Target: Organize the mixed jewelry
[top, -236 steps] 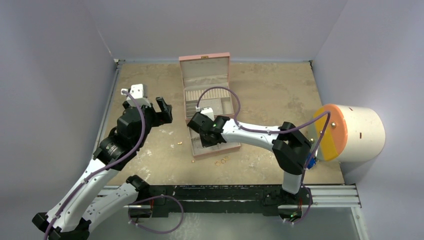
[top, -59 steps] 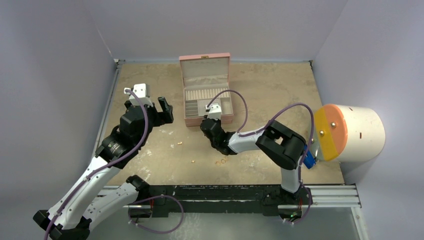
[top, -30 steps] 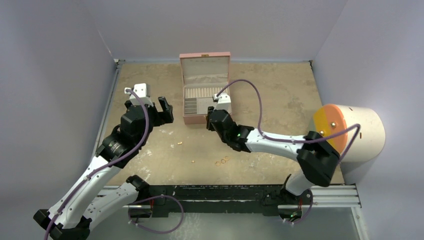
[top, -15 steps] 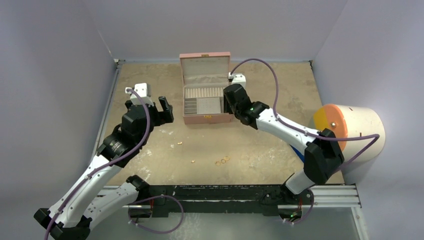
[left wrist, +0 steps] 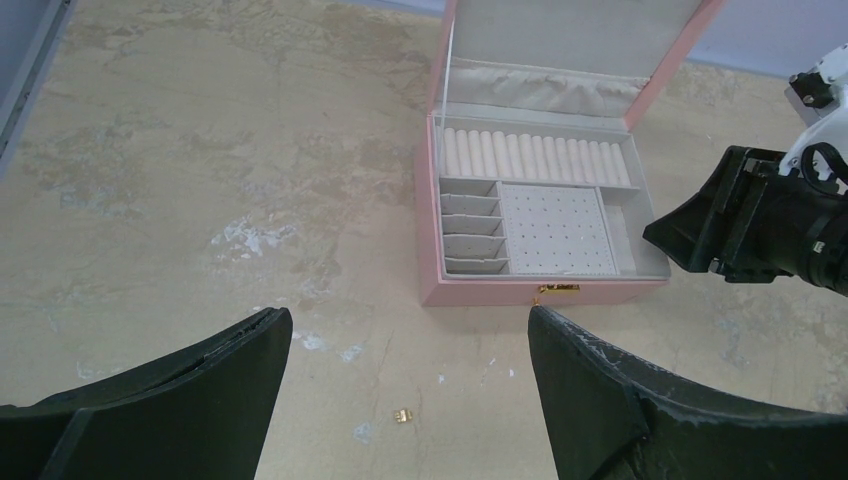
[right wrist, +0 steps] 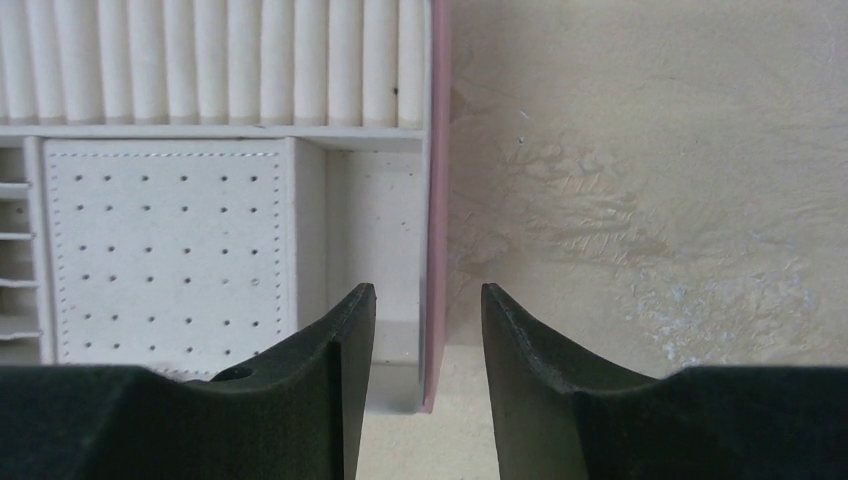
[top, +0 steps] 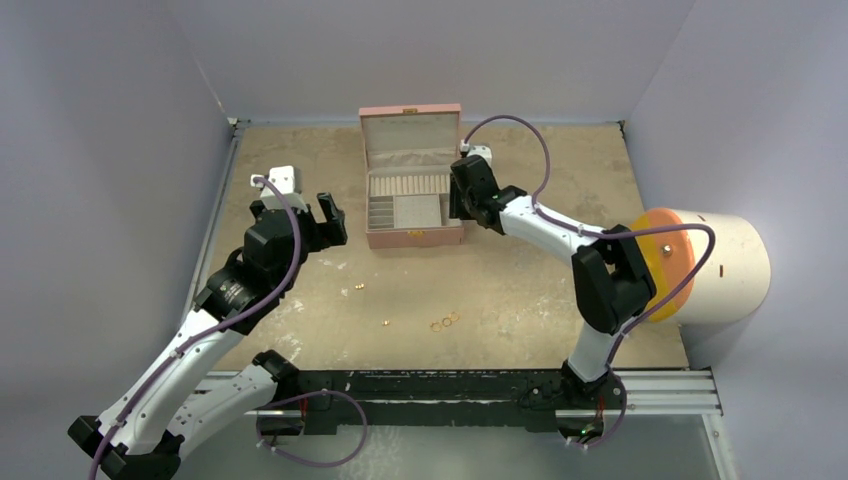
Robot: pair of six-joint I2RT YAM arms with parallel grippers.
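The mixed jewelry lies loose on the table: a cluster of small gold rings (top: 444, 321), a gold stud (top: 386, 323) and another gold bit (top: 358, 287), which the left wrist view shows below my fingers as the gold bit (left wrist: 402, 413). The open pink box (top: 414, 237) stands behind them. My right gripper (top: 463, 203) sits at the box's right side. In the right wrist view the right gripper (right wrist: 428, 296) is open, its jaws astride the pink box wall (right wrist: 437, 230) without touching it. My left gripper (top: 300, 215) hovers wide open and empty left of the box.
The box's lid (top: 410, 132) stands upright at the back. Inside are ring rolls (left wrist: 535, 157), small slots (left wrist: 470, 225) and a perforated panel (left wrist: 556, 230). A large white cylinder with an orange end (top: 700, 262) lies at the right table edge. Walls enclose the table.
My right gripper has moved from over the box's pulled-out drawer up along its right side and opened wider. The drawer is now pushed in; the jewelry and the left arm have stayed put.
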